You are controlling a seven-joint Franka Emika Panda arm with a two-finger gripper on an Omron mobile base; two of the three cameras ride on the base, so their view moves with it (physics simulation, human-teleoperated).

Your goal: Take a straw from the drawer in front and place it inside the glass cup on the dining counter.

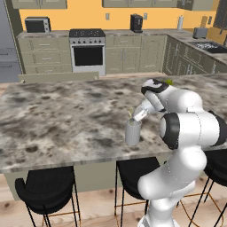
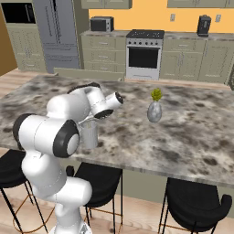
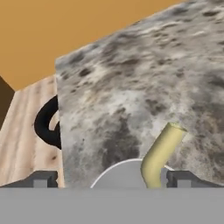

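The glass cup point(image 1: 133, 133) point(image 2: 90, 136) stands upright on the dining counter point(image 1: 66, 115) point(image 2: 183, 137) near its front edge. The pale yellow straw point(image 3: 162, 153) rises out of the cup's rim point(image 3: 118, 173), and its tip point(image 1: 130, 114) pokes up above the glass. My gripper point(image 1: 139, 116) point(image 2: 89, 119) point(image 3: 111, 179) hangs just over the cup, open. Its fingertips point(image 3: 41, 179) stand wide apart on either side of the straw without touching it. The drawer's grey-green front point(image 1: 57, 76) point(image 2: 87, 73) shows beyond the counter's far edge.
A small grey vase with a green sprig point(image 2: 154, 111) stands on the counter to the cup's right. Black stools point(image 1: 46, 186) point(image 2: 196, 201) sit under the front edge. The stove point(image 1: 88, 51) and cabinets line the back wall.
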